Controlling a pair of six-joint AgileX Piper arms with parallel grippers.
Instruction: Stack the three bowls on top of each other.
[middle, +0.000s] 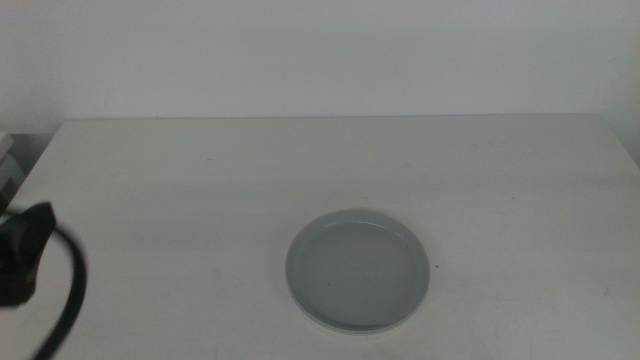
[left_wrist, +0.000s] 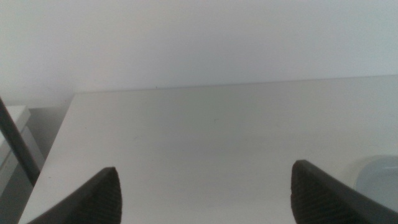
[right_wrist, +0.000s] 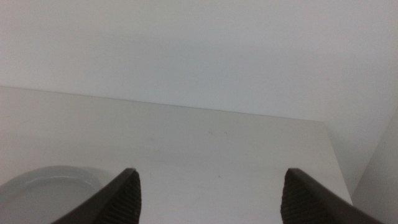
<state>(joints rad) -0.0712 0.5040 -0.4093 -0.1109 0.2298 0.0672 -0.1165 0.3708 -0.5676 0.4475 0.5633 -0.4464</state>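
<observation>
- Bowl (middle: 359, 272), a pale grey-blue one, is sitting on the table (middle: 200, 180), near the front edge and a bit to the right of the middle in the middle view.
- It is round, wide and shallow, like a plate with a low rim, and it is sitting flat and right side up.
- Only one rim is showing, so whether other bowls are lying under it cannot be told.
- Nothing is touching the bowl.
- Around it, the table is looking plain, pale and smooth, with a few tiny dark specks.
- Behind the table, a bare white wall (middle: 320, 50) is filling the back of the room.
- At the table's far left corner, a small pale thing (middle: 8, 165) is peeking in, too cut off to name.
- The left gripper (left_wrist: 205, 193) is moving over the left part of the table, with its two dark jaws spread wide apart and nothing between them.
- In the left wrist view, a bit of the bowl's rim is peeking in just past one jaw.
- In the middle view, a dark part of the left arm (middle: 30, 265) with a black cable (middle: 72, 300) is showing at the left edge, well apart from the bowl.
- The right gripper (right_wrist: 208, 193) is moving over the right part of the table, its jaws also spread wide and holding nothing.
- In the right wrist view, the bowl is showing beside one jaw, not between the two.
</observation>
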